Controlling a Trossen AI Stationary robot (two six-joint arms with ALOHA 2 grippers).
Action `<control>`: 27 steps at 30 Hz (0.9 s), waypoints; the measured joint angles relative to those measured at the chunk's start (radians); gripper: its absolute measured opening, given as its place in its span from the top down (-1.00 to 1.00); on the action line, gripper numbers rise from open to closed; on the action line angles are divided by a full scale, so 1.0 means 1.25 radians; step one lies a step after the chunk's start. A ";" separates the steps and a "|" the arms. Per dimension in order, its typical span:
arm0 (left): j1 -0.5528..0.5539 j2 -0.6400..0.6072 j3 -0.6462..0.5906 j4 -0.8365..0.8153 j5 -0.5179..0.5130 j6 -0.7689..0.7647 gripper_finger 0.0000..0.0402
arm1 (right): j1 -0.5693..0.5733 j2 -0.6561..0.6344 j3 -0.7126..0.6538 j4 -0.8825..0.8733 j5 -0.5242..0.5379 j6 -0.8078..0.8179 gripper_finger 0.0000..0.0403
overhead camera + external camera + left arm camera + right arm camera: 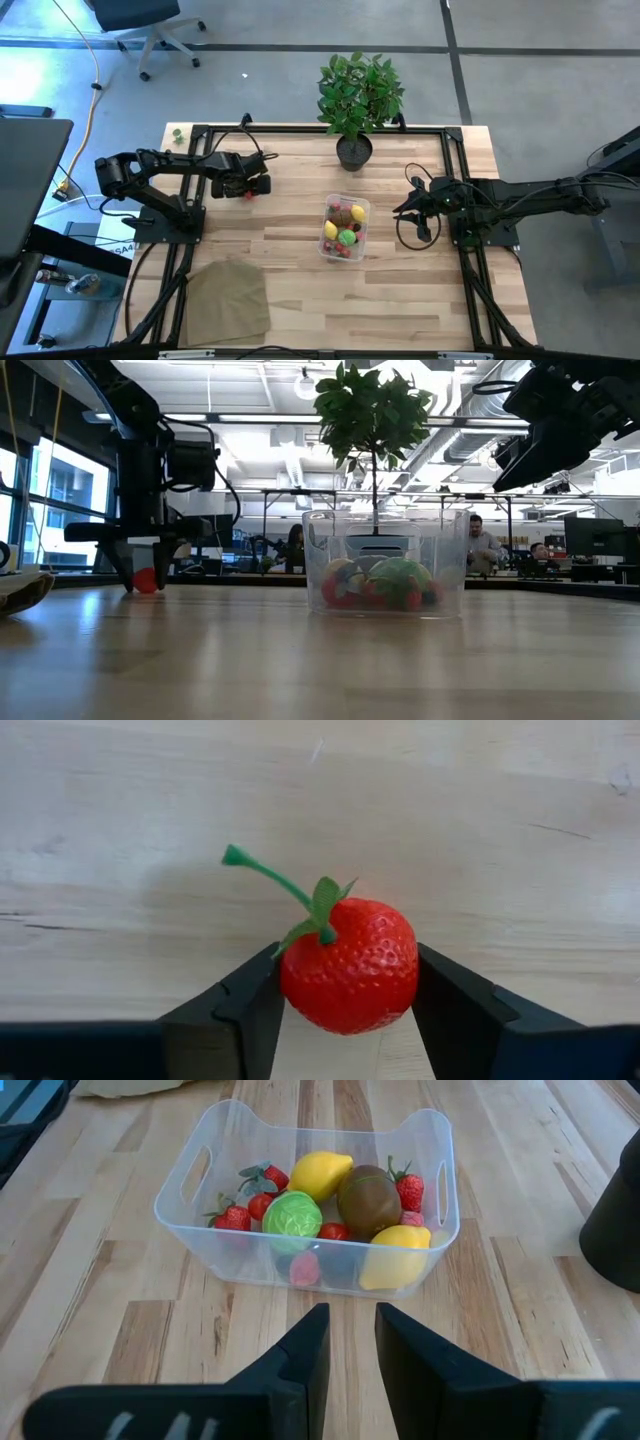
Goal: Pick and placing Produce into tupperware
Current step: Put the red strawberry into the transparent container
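My left claw [345,1010] pinches the strawberry [350,965] low on the bench [120,840], seemingly only at the fingertips. It could squirt free on lifting, well short of the tupperware [345,228].

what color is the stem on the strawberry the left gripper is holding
Green, above a red berry: the strawberry sits between the left gripper fingers. Best seen in the left wrist view.

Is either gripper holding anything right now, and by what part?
The left gripper holds a red toy strawberry by its body, one finger on each side, stem free. The right gripper holds nothing.
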 joint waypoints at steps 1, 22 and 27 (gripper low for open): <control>0.000 0.000 0.000 0.000 0.000 -0.002 0.11 | 0.000 0.000 0.000 0.000 0.000 0.000 0.64; 0.000 0.000 0.000 -0.007 0.013 -0.008 0.11 | 0.000 0.000 0.000 0.000 0.000 0.000 0.64; 0.000 0.000 0.010 -0.009 0.008 0.007 0.06 | 0.000 0.000 0.000 0.000 0.000 0.000 0.64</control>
